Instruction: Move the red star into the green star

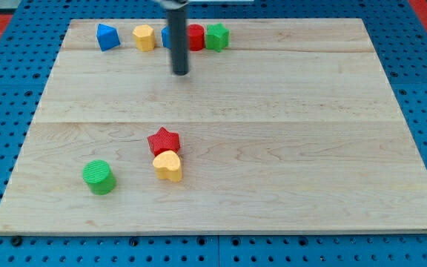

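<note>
My tip [180, 73], a bare rod tool holding nothing, rests on the worktop [310, 148] just below the top row, near the green star [216, 36], well apart from the red star [163, 140] touching a yellow heart [168, 165].

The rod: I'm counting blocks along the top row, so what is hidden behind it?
Behind the rod a blue block shows only as a sliver, its shape covered; the red block beside it is partly covered too.

My tip [180, 73] is near top of the light wooden board [310, 148], just below the red round block [196, 37] and green star block [216, 35] (touching). Red star block [164, 139] touches yellow heart block [168, 165], well apart from tip.
</note>
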Robot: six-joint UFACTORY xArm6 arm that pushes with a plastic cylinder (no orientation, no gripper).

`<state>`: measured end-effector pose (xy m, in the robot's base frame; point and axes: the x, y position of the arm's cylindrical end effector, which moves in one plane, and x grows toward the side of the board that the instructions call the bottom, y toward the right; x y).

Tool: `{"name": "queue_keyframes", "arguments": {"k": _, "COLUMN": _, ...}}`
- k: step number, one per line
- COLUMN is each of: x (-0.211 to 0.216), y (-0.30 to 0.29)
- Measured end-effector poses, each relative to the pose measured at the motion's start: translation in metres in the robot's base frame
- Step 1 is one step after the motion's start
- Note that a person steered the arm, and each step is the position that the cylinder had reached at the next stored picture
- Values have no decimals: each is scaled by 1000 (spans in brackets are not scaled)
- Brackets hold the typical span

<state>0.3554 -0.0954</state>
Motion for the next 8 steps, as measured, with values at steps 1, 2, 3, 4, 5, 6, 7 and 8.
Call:
{"name": "queue_keyframes", "arguments": {"k": 1, "x": 90, "y": -46}}
{"name": "queue_keyframes", "arguments": {"k": 2, "x": 171, "y": -98}}
{"name": "queue_keyframes", "arguments": {"k": 3, "x": 232, "y": -122}}
{"name": "queue_keyframes", "arguments": {"k": 4, "x": 211, "y": -76}}
{"name": "queue_keyframes", "arguments": {"k": 5, "x": 181, "y": -6}}
{"name": "queue_keyframes", "arguments": {"k": 6, "x": 169, "y": 34}}
{"name": "queue_keyframes", "arguments": {"k": 7, "x": 182, "y": 22}}
{"name": "queue_keyframes", "arguments": {"k": 8, "x": 170, "y": 9}}
